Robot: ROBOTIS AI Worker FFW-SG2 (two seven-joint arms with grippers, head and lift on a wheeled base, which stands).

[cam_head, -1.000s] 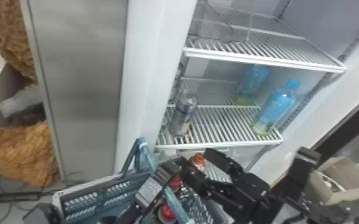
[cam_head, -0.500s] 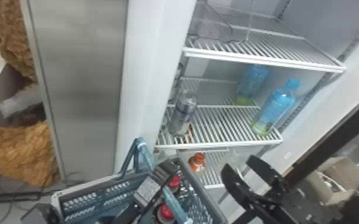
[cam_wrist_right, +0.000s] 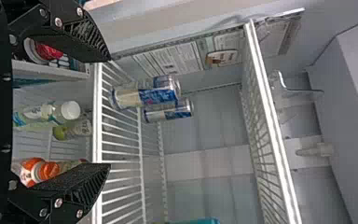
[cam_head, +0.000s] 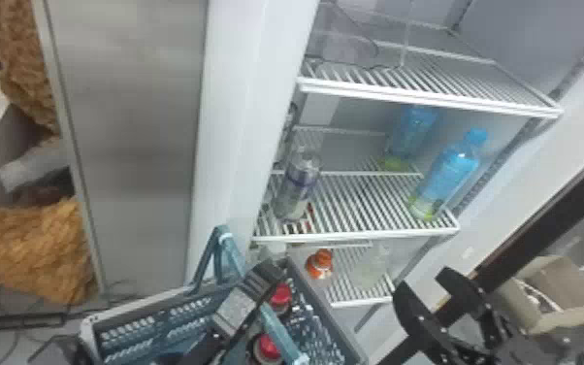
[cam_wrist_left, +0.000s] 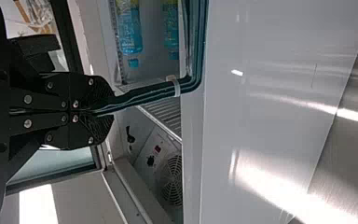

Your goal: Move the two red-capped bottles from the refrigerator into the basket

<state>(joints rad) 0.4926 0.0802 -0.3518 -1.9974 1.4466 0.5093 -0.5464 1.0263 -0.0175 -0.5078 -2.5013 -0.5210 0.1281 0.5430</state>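
While wide, right pincer [cam_head: 422,280] well apart from both red-capped bottles [cam_head: 281,297] inside basket [cam_head: 148,301].

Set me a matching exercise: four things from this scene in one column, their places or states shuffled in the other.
Things:
1. Red-capped bottles
2. Left gripper
3. Orange-capped bottle
4. Right gripper

Places or states:
A. Fingers open, holding nothing
B. Standing on the wire shelf below the blue bottles
C. In the basket
D. Fingers shut on the basket's handle

Pairs: 1-C; 2-D; 3-B; 4-A
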